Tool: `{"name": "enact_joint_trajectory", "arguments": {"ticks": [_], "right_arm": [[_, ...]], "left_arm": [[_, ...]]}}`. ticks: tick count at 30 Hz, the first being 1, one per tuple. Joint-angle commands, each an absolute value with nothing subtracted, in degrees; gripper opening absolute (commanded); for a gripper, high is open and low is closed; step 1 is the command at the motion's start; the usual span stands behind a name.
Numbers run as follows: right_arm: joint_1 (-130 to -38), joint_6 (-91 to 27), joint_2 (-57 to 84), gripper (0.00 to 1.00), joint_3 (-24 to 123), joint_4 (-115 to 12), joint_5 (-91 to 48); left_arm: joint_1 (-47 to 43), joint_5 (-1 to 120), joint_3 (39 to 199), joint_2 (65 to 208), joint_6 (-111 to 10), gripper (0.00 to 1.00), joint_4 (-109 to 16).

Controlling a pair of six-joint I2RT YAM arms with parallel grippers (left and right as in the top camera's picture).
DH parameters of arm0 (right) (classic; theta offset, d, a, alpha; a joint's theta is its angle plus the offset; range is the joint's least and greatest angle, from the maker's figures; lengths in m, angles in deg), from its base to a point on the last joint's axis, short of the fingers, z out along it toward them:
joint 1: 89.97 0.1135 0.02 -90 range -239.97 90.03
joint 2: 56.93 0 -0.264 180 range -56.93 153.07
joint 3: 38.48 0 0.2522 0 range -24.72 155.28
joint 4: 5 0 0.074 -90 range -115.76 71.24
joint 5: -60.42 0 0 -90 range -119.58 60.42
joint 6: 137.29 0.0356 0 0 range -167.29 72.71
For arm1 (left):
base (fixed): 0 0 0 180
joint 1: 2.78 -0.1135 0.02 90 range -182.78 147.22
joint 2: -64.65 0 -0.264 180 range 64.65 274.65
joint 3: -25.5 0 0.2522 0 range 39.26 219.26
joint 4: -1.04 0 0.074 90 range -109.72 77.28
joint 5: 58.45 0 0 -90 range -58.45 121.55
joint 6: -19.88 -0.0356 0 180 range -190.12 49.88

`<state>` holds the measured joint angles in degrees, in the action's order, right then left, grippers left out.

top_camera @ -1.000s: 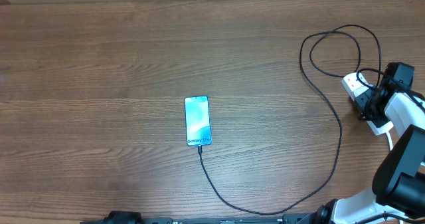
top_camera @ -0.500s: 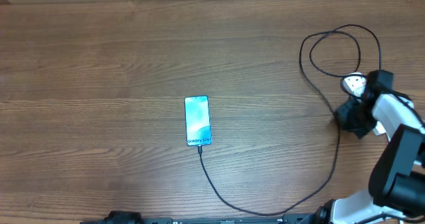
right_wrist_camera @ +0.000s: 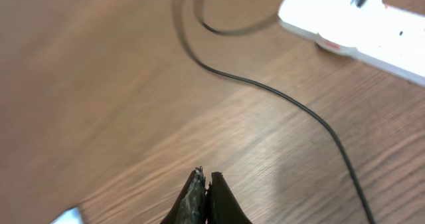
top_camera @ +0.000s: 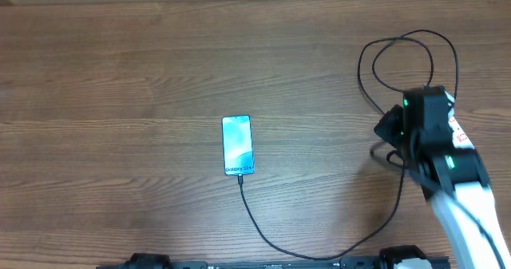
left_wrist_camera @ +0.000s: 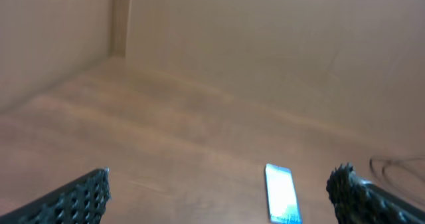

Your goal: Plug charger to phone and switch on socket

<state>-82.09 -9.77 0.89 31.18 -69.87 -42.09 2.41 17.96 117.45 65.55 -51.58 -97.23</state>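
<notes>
Lying mid-desk, the phone seems already joined to the charger. The step in hand looks to be the socket near the right edge: the right gripper, closed on nothing, is pulling away from it. The left gripper is spread wide and holds nothing.

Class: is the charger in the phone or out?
In, it appears: in the overhead view the charger meets the bottom edge of the phone at its middle, with no gap visible.

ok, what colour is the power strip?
White, with a small reddish mark. The right wrist view shows the power strip best.
</notes>
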Motion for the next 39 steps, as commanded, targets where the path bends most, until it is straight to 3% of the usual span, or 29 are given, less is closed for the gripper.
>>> {"name": "enact_joint_trajectory", "arguments": {"ticks": [1,10,19,23,26,34,36,39], "right_arm": [[-78.6,-8.3,-8.5,0.04,31.5,-71.3,-45.0],[-73.2,-8.5,-26.3,0.04,31.5,-76.6,-45.0],[-73.1,-14.6,-27.4,0.04,31.6,-79.6,-36.6],[-73.1,-14.6,-27.4,0.04,31.6,-79.6,-35.9],[-73.1,-14.6,-27.4,0.04,31.6,-79.8,-35.9],[-73.1,-16.4,-27.4,0.04,34.4,-80.9,-33.7],[-73.1,-17.9,-27.4,0.11,36.0,-81.0,-33.7],[-73.1,-17.8,-27.4,0.43,40.2,-81.0,-33.9]], "left_arm": [[2.0,17.0,113.0,64.9,-50.8,1.00,-89.5],[2.0,17.7,89.1,64.9,-50.8,1.00,-60.8],[2.0,22.7,56.4,64.9,-50.7,0.99,-17.9],[2.0,22.6,45.0,64.9,-50.1,1.00,-4.5],[2.0,22.6,40.1,64.9,-50.1,1.00,0.2],[2.0,22.0,39.5,64.9,-49.9,1.00,-12.3],[2.0,22.2,39.5,64.9,-49.9,1.00,-16.1],[2.0,22.4,39.6,65.3,-50.4,1.00,-16.3]]}}
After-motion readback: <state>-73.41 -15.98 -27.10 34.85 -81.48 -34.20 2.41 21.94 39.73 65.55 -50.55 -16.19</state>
